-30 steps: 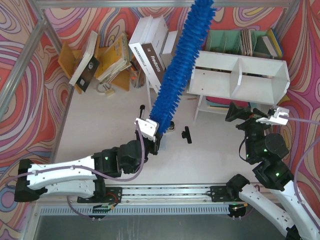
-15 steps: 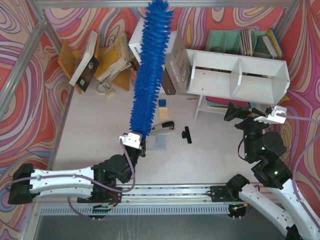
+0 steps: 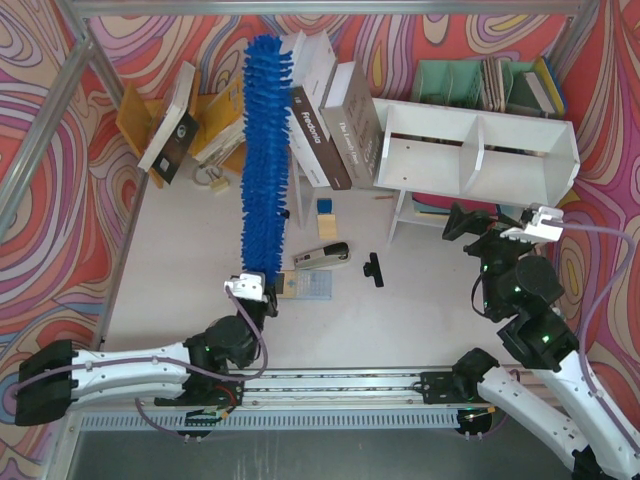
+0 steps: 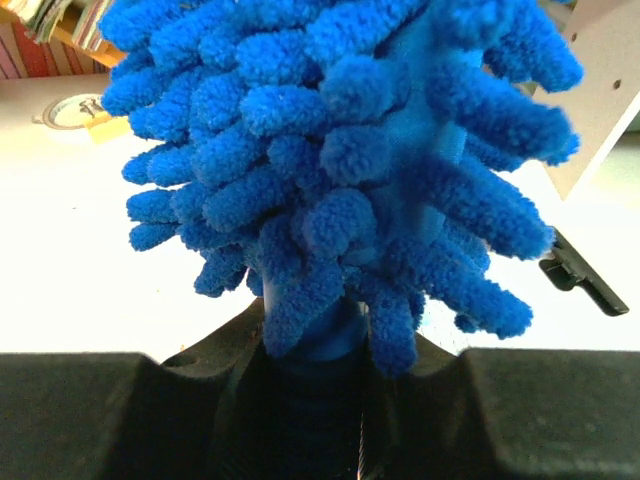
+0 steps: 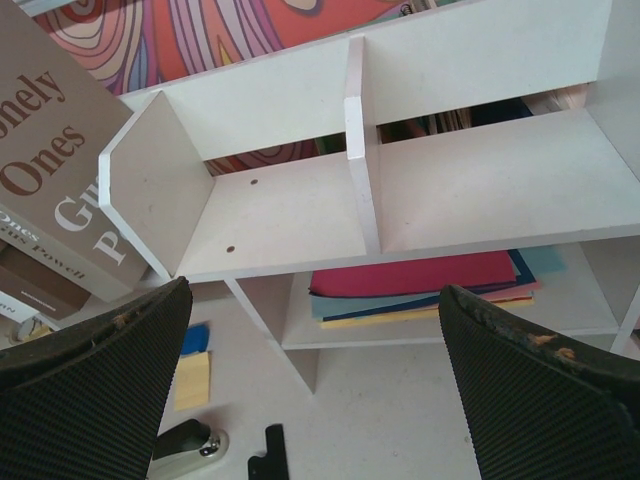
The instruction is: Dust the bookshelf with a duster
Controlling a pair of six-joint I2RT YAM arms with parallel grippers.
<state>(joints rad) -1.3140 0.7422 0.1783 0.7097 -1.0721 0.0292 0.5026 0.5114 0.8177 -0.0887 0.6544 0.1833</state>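
Duster [image 3: 265,150] swung left, upright above left gripper [image 3: 262,288]

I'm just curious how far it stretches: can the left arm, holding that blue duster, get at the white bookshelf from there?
Probably, though not directly: the duster in the left gripper stands left of leaning books, which sit between it and the bookshelf.

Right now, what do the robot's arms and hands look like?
The left arm and right arm have white shells, black joints and a loose lilac cable each. Small green lights glow on the right one's joints. The left hand and right hand are black, with a white block by each wrist. The right hand's fingers look ribbed.
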